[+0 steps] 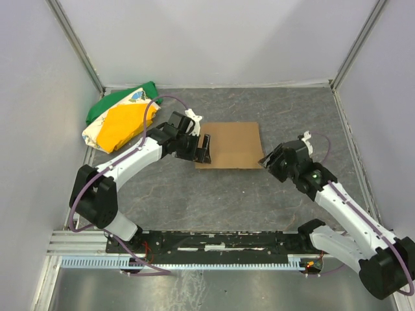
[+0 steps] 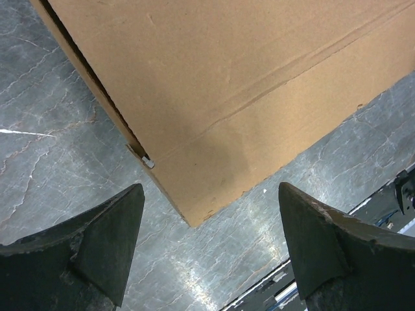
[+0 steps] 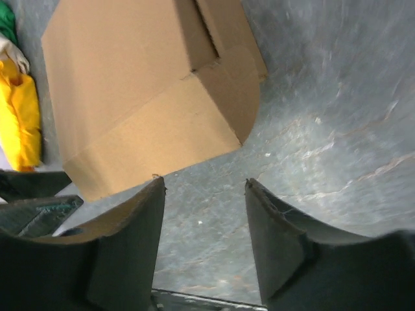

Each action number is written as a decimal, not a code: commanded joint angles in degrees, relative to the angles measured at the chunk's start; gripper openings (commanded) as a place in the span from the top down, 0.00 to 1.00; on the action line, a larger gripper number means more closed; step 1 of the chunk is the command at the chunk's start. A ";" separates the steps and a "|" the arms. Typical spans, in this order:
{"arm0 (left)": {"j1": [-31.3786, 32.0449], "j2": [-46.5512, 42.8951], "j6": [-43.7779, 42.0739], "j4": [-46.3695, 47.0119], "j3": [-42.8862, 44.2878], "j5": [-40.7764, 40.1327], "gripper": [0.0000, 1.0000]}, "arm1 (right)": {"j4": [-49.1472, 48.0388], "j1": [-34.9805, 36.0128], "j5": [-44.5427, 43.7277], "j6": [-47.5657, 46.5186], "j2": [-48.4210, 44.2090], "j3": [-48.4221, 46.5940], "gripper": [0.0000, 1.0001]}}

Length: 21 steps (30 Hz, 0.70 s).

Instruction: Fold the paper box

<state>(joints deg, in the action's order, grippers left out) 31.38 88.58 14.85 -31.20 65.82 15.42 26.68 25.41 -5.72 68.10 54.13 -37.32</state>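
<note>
The paper box is lying flat on the grey tabletop, about midway across it, its plain brown cardboard showing only creases and folded flaps. In the right wrist view one rounded flap is sticking out from the side of the box.

The left gripper is hanging at the box's near left corner. In its own wrist view its jaws are standing wide apart, gripping nothing, with that corner pointing into the gap between them and touching neither finger.

The right gripper is hovering just beside the box's near right corner, its jaws spread partway and likewise holding nothing; bare tabletop is showing between them.

A green, yellow and white cloth bundle is sitting at the far left, well apart from the box.
</note>
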 commanded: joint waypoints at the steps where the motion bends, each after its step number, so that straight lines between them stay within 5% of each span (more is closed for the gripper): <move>1: 0.27 -1.71 -2.55 0.31 -0.61 1.54 0.10 | 8.21 0.06 -7.86 -18.59 -1.89 -9.05 0.29; 5: 0.34 -1.51 -2.39 1.20 -1.68 1.78 0.10 | 8.26 0.06 -8.95 -29.39 3.91 -11.15 0.01; 9: 0.27 -1.61 -2.29 1.89 -1.72 2.57 0.10 | 4.63 0.12 0.06 -35.13 12.69 -12.75 0.01; 13: 0.30 -1.69 -1.96 3.17 -1.27 2.59 0.09 | 2.04 0.08 -1.43 -38.66 18.91 -13.87 0.01; 21: 0.33 -1.56 0.50 6.41 -0.64 2.97 0.09 | 0.70 0.08 0.49 -38.96 19.55 -15.30 0.00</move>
<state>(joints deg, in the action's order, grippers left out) 31.38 88.55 14.90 -29.17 63.88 16.78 30.39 25.45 -6.04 30.85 75.31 -49.52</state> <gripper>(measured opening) 0.907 0.998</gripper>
